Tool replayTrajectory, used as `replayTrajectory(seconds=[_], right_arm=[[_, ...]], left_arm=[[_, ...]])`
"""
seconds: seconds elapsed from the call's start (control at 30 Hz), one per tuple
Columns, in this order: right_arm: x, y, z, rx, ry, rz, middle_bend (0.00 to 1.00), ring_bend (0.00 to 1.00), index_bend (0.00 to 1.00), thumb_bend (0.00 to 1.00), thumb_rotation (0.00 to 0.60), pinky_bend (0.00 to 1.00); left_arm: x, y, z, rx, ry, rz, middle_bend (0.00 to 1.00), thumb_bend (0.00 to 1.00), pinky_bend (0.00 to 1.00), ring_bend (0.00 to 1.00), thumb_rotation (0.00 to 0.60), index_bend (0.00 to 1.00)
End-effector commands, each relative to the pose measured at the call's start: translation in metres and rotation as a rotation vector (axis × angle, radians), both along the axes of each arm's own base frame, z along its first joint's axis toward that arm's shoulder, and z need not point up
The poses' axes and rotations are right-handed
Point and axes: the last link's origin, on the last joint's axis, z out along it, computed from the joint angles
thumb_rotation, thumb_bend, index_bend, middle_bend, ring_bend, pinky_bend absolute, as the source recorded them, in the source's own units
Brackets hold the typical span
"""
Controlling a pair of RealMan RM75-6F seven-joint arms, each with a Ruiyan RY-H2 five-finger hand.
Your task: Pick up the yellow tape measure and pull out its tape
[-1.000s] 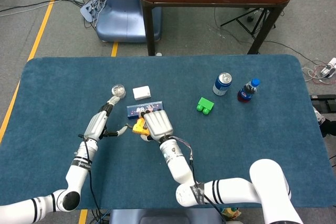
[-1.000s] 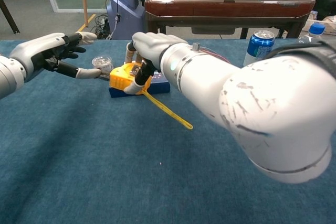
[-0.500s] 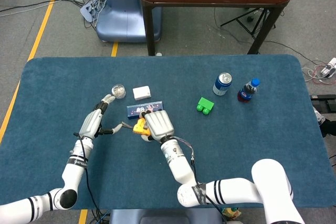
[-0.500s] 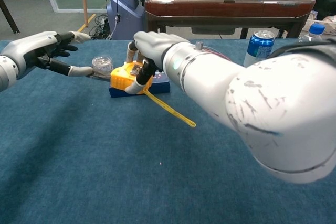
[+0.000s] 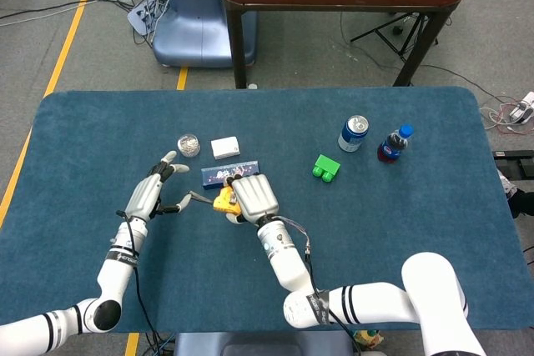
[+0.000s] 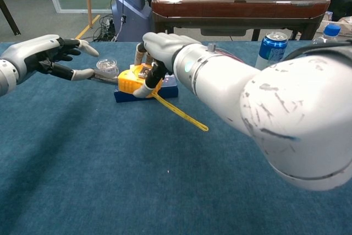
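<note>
My right hand (image 5: 253,197) (image 6: 160,47) grips the yellow tape measure (image 5: 223,200) (image 6: 132,80) from above, just over the near edge of a blue box (image 5: 219,174) (image 6: 166,91). A thin dark strip (image 6: 104,77) runs left from the case to the thumb of my left hand (image 5: 153,193) (image 6: 46,54), which holds its end while the other fingers are spread. A stiff yellow strip (image 6: 180,111) sticks out of the case toward the near right, with its tip free in the air. The head view hides that strip under my right wrist.
A small clear cup (image 5: 188,145) (image 6: 106,66) and a white box (image 5: 224,147) stand behind the hands. A green block (image 5: 326,167), a can (image 5: 354,132) (image 6: 273,46) and a cola bottle (image 5: 394,144) (image 6: 329,32) lie to the right. A wooden table stands beyond the far edge.
My left hand has drawn back to the left and closed its fingers a little, with the dark strip following. The right hand and tape measure have edged slightly right; the yellow strip's tip rose a little.
</note>
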Motion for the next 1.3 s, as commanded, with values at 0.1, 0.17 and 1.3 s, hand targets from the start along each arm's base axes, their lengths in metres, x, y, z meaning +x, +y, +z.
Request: replayTrajectory(seconds=[0.1, 0.17, 1.3], right_arm=[[-0.001, 0.000, 0.000, 0.002, -0.001, -0.002, 0.64, 0.56, 0.64, 0.79, 0.600, 0.37], [-0.001, -0.001, 0.000, 0.000, -0.002, -0.002, 0.64, 0.56, 0.64, 0.79, 0.600, 0.37], [-0.016, -0.006, 0.009, 0.014, 0.003, -0.024, 0.64, 0.56, 0.64, 0.79, 0.600, 0.37]], left_arm=[[-0.001, 0.000, 0.000, -0.005, 0.005, 0.000, 0.00, 0.35, 0.00, 0.00, 0.600, 0.27], [-0.001, 0.000, 0.000, -0.009, 0.005, 0.001, 0.00, 0.36, 0.00, 0.00, 0.600, 0.30], [-0.007, 0.000, 0.008, 0.005, -0.010, -0.002, 0.02, 0.48, 0.00, 0.00, 0.600, 0.55]])
